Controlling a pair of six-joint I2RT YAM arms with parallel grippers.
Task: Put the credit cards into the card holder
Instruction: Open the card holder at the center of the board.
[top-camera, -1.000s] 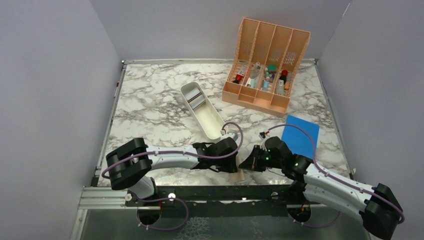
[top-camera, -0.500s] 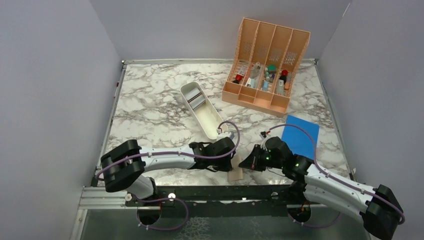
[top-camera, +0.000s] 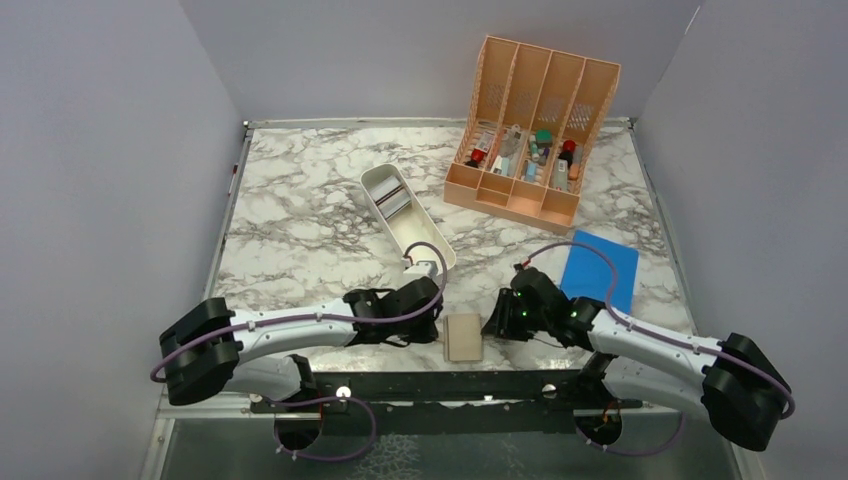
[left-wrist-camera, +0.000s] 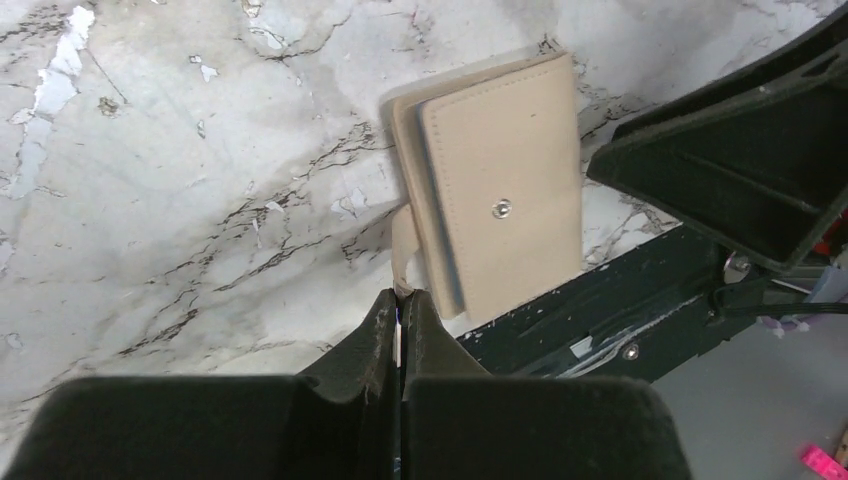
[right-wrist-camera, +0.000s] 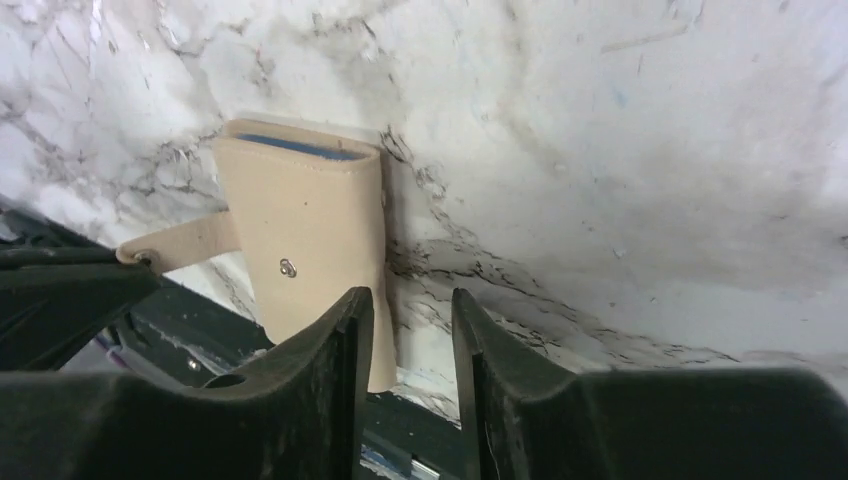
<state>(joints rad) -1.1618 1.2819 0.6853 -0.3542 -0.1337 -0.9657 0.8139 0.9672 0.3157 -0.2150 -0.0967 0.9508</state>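
Note:
The tan card holder (top-camera: 463, 336) lies folded shut, snap button up, at the table's near edge, just short of the black rail. My left gripper (left-wrist-camera: 400, 297) is shut on its thin strap tab (left-wrist-camera: 403, 245), just left of the holder (left-wrist-camera: 500, 190). Just right of the holder (right-wrist-camera: 305, 240), my right gripper (right-wrist-camera: 412, 298) is open with nothing between its fingers; its left finger overlaps the holder's corner. In the top view the left gripper (top-camera: 438, 325) and right gripper (top-camera: 496, 323) flank the holder. Dark and grey credit cards (top-camera: 390, 198) sit in the white tray.
A long white tray (top-camera: 420, 245) lies diagonally behind the left gripper. A peach slotted organizer (top-camera: 530, 120) with small items stands at the back right. A flat bright-blue rectangle (top-camera: 600, 270) lies behind the right arm. The black frame rail (top-camera: 450, 382) runs along the near edge.
The right gripper has opened and let go of the card holder, which now lies flat. The left gripper has shut on its strap and drawn back to the left.

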